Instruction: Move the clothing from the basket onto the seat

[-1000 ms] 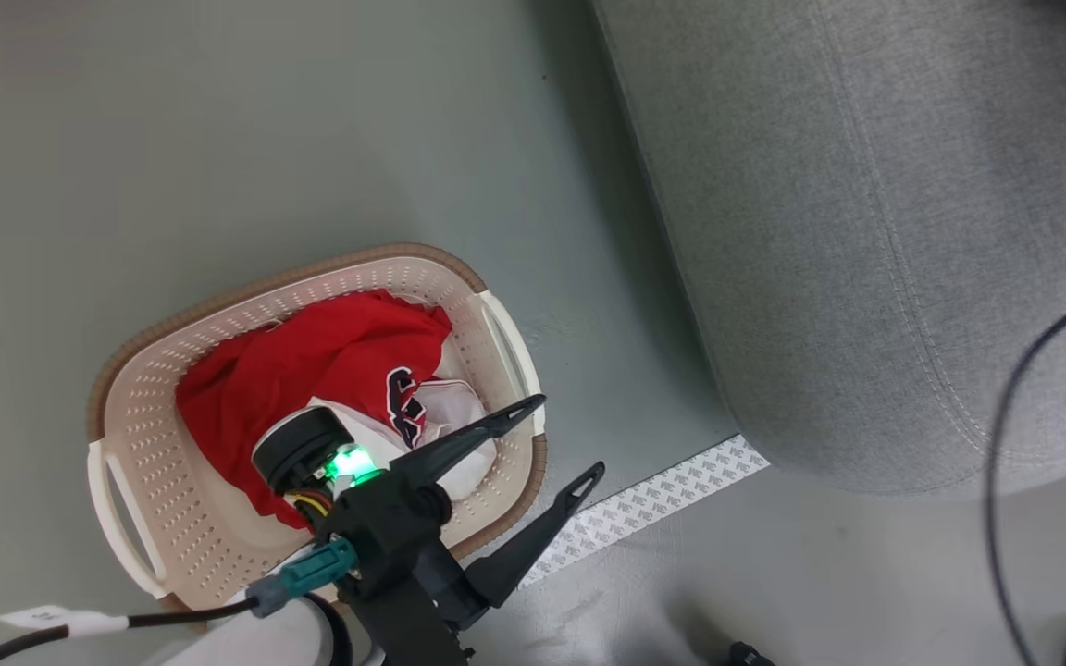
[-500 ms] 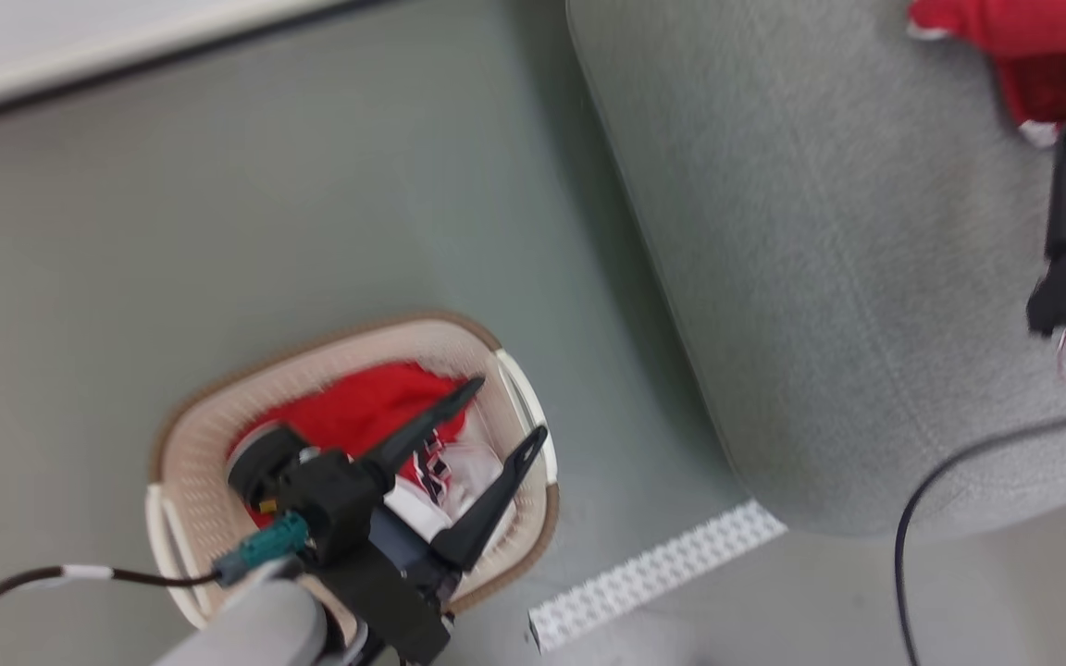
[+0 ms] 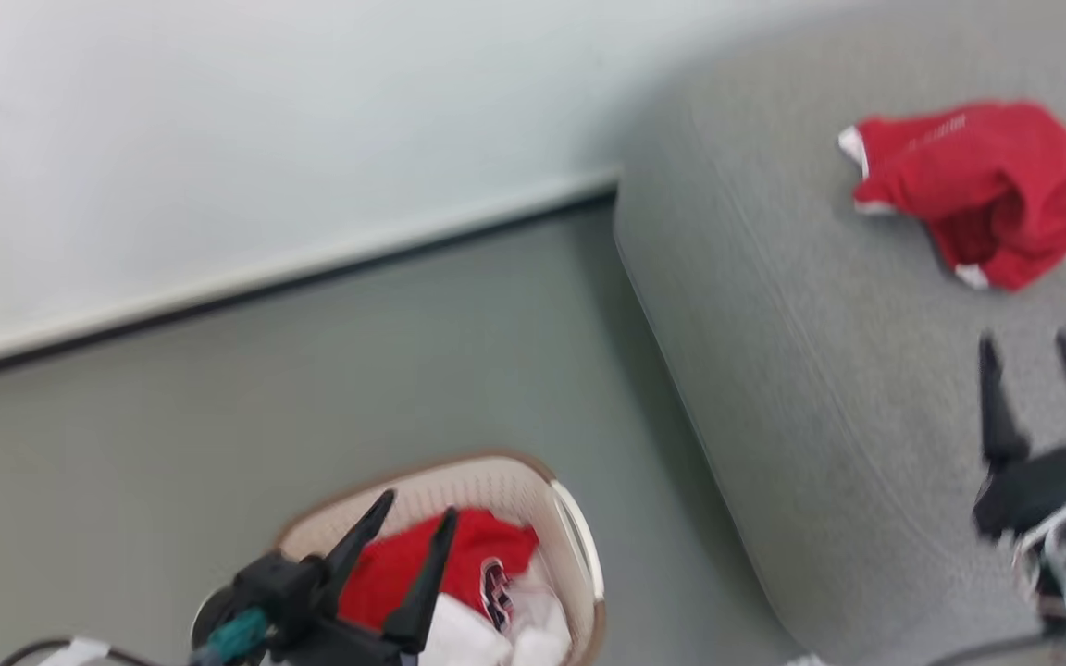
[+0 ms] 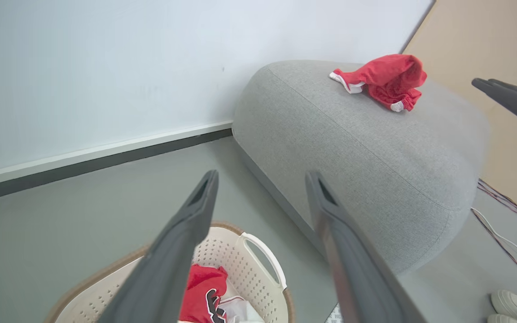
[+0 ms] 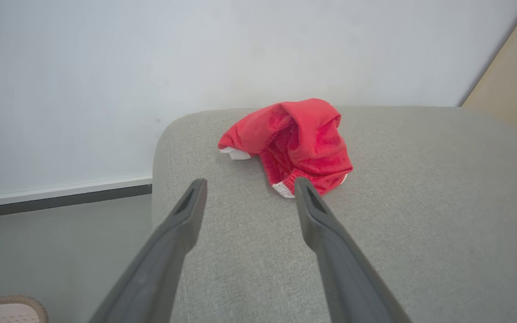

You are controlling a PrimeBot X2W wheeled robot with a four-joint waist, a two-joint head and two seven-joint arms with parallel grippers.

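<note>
The right hand (image 3: 1025, 339) is hovering low over the seat (image 3: 820, 388), its two fingers spread wide and gripping nothing: released and empty. Just ahead of its fingertips a crumpled red garment (image 5: 294, 143) with white trim is lying on the grey cushion, apart from both fingers in the head view. It is resting well in from the cushion's rounded edge, which I judge is why it is sitting securely there. This piece looks delivered.

The left hand (image 3: 419, 507) is hanging above the basket (image 3: 579, 546), fingers likewise parted and holding nothing. Directly beneath its fingertips the jersey (image 3: 482, 555) is sitting bunched in the basket, red cloth on top and white folds with dark lettering toward the hand's right finger. The basket is standing on the floor (image 3: 311, 370), close to the seat's side on the right of this hand, so I judge that each carry is going to be short.

The wide spread of the left fingers suits loose cloth, which needs a broad bite to gather enough folds. I am reading the task as roughly half done, with one piece on the seat and at least one waiting below the left hand. The next move is probably calling for a straight descent into the heap, keeping clear of the perforated wall.
</note>
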